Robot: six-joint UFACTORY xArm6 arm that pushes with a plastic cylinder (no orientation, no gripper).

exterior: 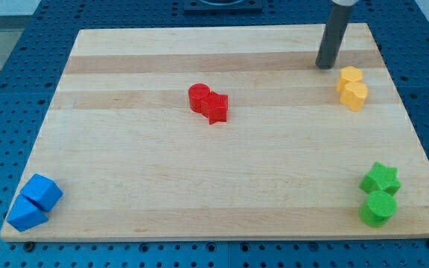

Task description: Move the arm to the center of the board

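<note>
My tip (325,66) rests on the wooden board (162,186) near the view's top right, just left of and above two yellow blocks (352,87) that touch each other. A red cylinder (199,97) and a red star-shaped block (217,107) sit together a little above the board's middle, well to the left of my tip. A green star (380,179) and a green cylinder (377,208) sit at the bottom right. Two blue blocks (35,202) sit at the bottom left corner.
The board lies on a blue perforated table (6,74). A dark base of the arm shows at the view's top edge (222,6).
</note>
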